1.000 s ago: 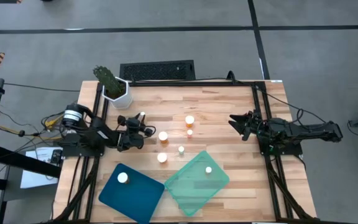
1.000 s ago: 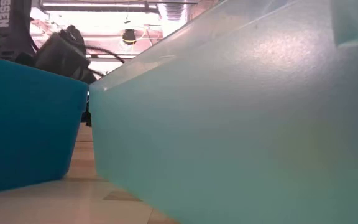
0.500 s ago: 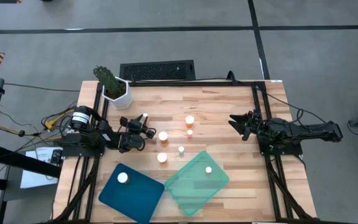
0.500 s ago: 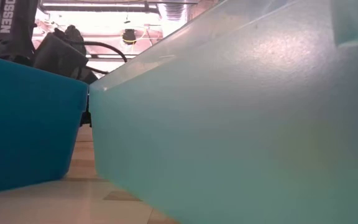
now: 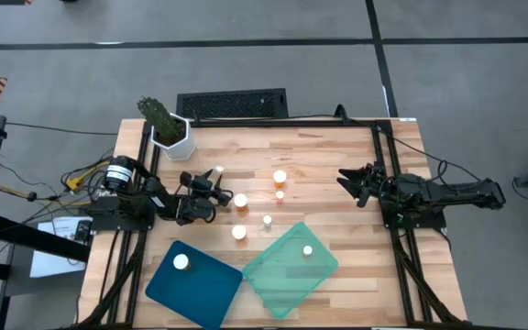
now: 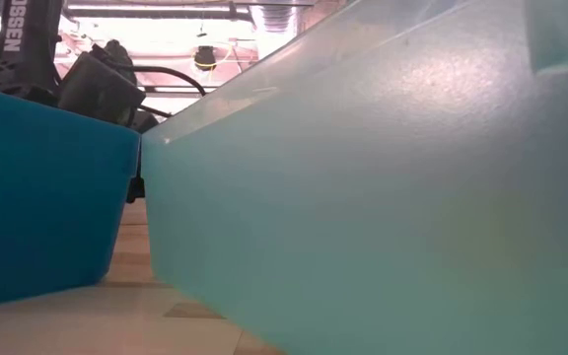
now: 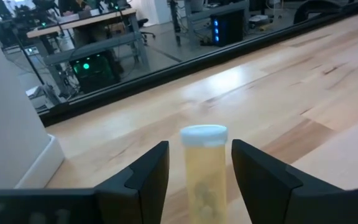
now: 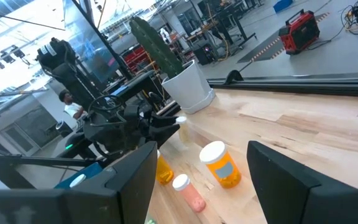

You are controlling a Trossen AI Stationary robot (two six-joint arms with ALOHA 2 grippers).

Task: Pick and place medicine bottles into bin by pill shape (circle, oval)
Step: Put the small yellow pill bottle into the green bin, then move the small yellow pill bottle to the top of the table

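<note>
My left gripper point(image 5: 213, 181) is at the table's left middle, part open around a pale amber medicine bottle with a white cap point(image 7: 204, 168), whose cap also shows in the high view point(image 5: 218, 171). Several more white-capped bottles stand upright on the table: a wide orange one point(image 5: 280, 177), a small one point(image 5: 280, 194), and others point(image 5: 241, 201) point(image 5: 267, 221) point(image 5: 238, 233). One bottle stands in the blue bin point(image 5: 181, 262) and one in the teal bin point(image 5: 308, 249). My right gripper point(image 5: 348, 181) is open and empty at the table's right edge. My left gripper has the bottle's body below the cap point(image 7: 194, 186) loose between its two fingers point(image 7: 148, 180), one on each side. The fingers come roughly level from the table's left. The bottle stands upright between them, cap up; its base is hidden behind the fingers.
A blue bin point(image 5: 211, 295) and a teal bin point(image 5: 278, 291) sit at the table's near edge; their walls fill the low view point(image 6: 47, 197) point(image 6: 383, 197). A white pot with a green plant point(image 5: 174, 136) stands at the far left corner.
My left gripper has gone a little toward the table's right edge, toward the standing bottles, carrying the bottle upright with it.
</note>
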